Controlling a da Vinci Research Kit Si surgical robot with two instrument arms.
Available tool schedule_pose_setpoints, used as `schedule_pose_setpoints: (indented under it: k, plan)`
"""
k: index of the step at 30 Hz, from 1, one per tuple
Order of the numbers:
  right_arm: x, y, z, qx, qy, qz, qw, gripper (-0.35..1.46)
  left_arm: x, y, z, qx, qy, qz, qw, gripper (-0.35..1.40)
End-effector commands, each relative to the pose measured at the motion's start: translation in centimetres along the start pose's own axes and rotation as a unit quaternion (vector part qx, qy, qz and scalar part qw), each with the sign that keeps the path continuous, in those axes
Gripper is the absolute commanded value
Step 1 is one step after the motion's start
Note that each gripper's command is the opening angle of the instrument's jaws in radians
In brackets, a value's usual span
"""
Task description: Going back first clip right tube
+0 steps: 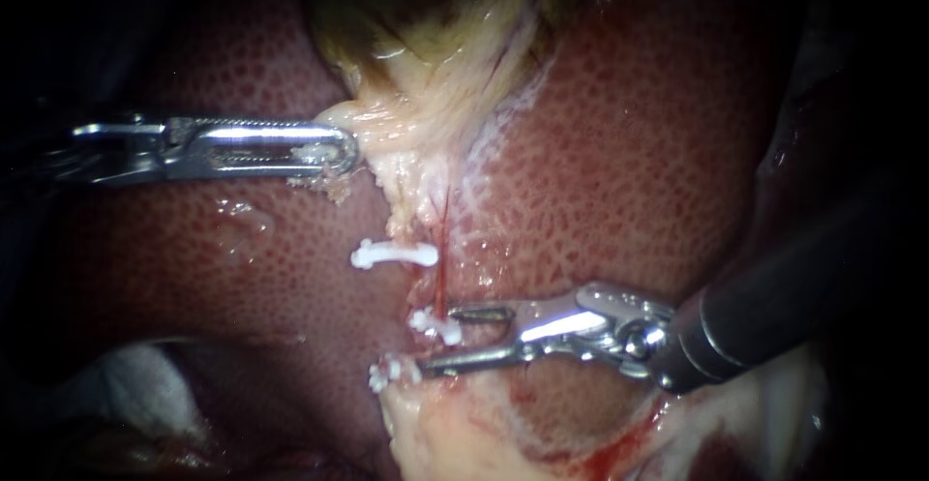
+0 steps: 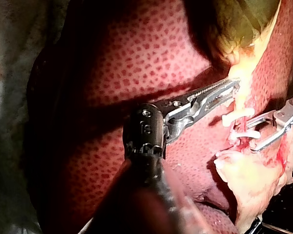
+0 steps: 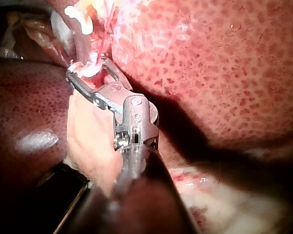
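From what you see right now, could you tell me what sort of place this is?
Likely a surgical bench setup: exposed liver and gallbladder, white clips on a tube, and my left instrument and right instrument close on the tissue.

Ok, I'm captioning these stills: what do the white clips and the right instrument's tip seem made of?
The clips look like matte white plastic: opaque, no glint. The right instrument looks like polished steel at its tip, silvery with bright highlights; its shaft is dark and duller, material unclear.
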Motion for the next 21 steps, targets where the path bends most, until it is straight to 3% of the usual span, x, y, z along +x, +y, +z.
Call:
schedule_pose_setpoints:
  k: [1, 6, 13, 21]
  plan:
    - [0.01, 0.03, -0.01, -0.001, 0.001, 0.0, 1.0, 0.49, 0.0, 0.0, 0.0, 0.0, 0.0, 0.0, 1.0, -0.35]
    - [0.01, 0.09, -0.01, -0.004, 0.003, 0.001, 1.0, 0.49, 0.0, 0.0, 0.0, 0.0, 0.0, 0.0, 1.0, -0.35]
    - [-0.01, 0.0, 0.01, -0.004, 0.002, 0.005, 1.0, 0.49, 0.0, 0.0, 0.0, 0.0, 0.0, 0.0, 1.0, -0.35]
    - [-0.07, -0.2, -0.01, 0.044, -0.026, 0.011, 0.9986, 0.49, 0.0, 0.0, 0.0, 0.0, 0.0, 0.0, 1.0, -0.35]
